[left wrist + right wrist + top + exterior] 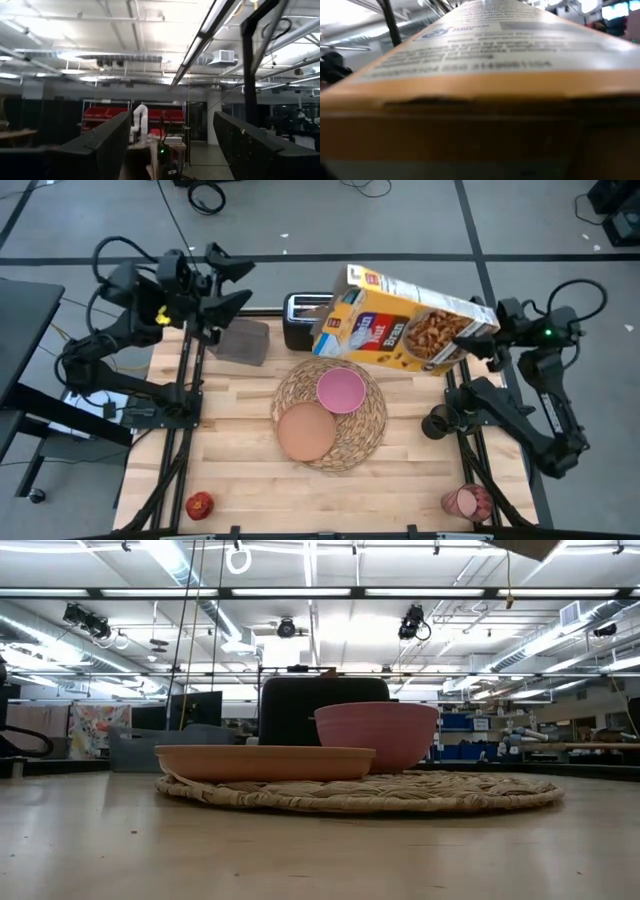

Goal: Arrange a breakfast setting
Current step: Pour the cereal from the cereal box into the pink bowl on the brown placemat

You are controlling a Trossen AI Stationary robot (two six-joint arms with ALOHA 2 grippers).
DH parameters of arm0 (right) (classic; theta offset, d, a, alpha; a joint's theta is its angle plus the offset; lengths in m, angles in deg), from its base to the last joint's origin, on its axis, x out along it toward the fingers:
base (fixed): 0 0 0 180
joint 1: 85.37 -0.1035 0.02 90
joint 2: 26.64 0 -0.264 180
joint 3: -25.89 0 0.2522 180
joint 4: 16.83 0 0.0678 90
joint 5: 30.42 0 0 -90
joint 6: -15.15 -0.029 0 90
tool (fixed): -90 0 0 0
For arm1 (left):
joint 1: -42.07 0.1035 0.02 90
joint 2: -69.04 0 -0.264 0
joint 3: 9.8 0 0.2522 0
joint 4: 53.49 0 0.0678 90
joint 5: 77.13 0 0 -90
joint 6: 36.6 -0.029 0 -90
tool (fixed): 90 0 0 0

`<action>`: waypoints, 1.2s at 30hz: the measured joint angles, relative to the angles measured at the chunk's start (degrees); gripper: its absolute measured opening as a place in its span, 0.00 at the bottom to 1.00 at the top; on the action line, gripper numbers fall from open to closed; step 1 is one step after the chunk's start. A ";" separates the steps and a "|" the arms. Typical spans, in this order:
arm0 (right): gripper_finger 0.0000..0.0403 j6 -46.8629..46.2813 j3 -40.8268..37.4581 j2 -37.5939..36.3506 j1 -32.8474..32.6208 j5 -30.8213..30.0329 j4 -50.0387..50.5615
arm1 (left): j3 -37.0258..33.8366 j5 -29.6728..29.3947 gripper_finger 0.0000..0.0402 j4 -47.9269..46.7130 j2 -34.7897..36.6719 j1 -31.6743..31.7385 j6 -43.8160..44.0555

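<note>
Pink bowl (341,389) on placemat (368,430), right claw (478,336) clamping cereal box (405,330) aloft, left claw (232,285) spread empty.

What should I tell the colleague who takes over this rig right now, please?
Right gripper is shut on the yellow cereal box, held tilted above the table's back, behind and to the right of the pink bowl.
Left gripper waits open, raised at the back left corner.
Done: the bowl and the salmon-tan plate sit on the round woven placemat.
Left: the small red apple at the front left edge and the pinkish-red cup, lying at the front right, are still off the mat. The toaster stands behind it. No spoon is visible.
</note>
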 joint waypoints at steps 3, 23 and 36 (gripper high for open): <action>0.56 5.13 0.00 -2.68 0.60 -1.42 8.05 | 0.00 -1.44 0.72 -1.23 -1.33 0.02 0.05; 0.56 26.04 2.03 -7.62 0.21 -6.15 46.84 | 0.00 -1.54 0.72 -4.87 -2.24 3.10 0.07; 0.56 36.19 10.70 -3.25 -6.01 -15.70 66.63 | 0.02 -1.52 0.72 -6.90 -2.24 3.10 -1.44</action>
